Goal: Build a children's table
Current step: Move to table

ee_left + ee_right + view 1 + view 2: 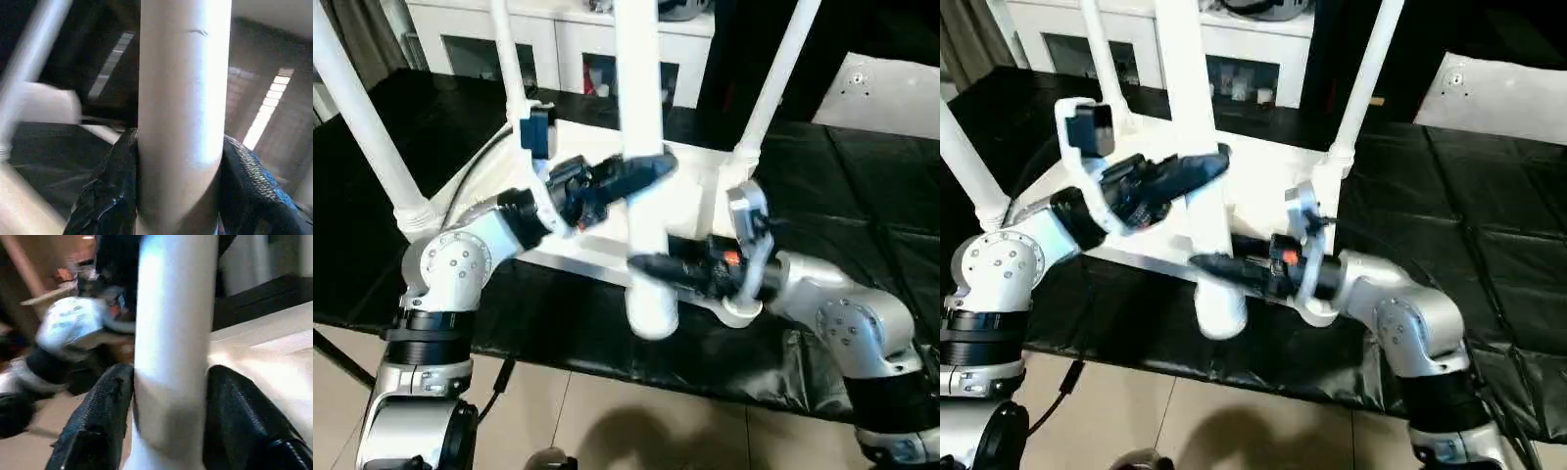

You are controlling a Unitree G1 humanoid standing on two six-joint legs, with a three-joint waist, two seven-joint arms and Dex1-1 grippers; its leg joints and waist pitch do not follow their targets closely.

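On a black-covered bench (862,186) in front of a white glass-door cabinet (558,44), the children's table top (1263,191) lies upside down with its legs pointing upward, their upper ends cut off by the frame edge. The near leg (641,147), closest to the robot, stands roughly upright, its long axis running vertically, its foot end out of sight above and its wide lower end hanging free to the left of the top's empty front corner socket (651,313), over the bench's near edge. The left gripper (651,168) is clamped on this leg well above its lower end, one black finger (105,196) on each side of the tube in the left wrist view. The right gripper (646,262) grips the same leg lower, just above its free lower end, its fingers (98,426) pressed to both sides. Part of the table top's ribbed underside is hidden behind the held leg and the two grippers. Three other legs (367,127) rise from the remaining corners. Beyond the table top, a flat white sheet (891,93) lies at the bench's far right.
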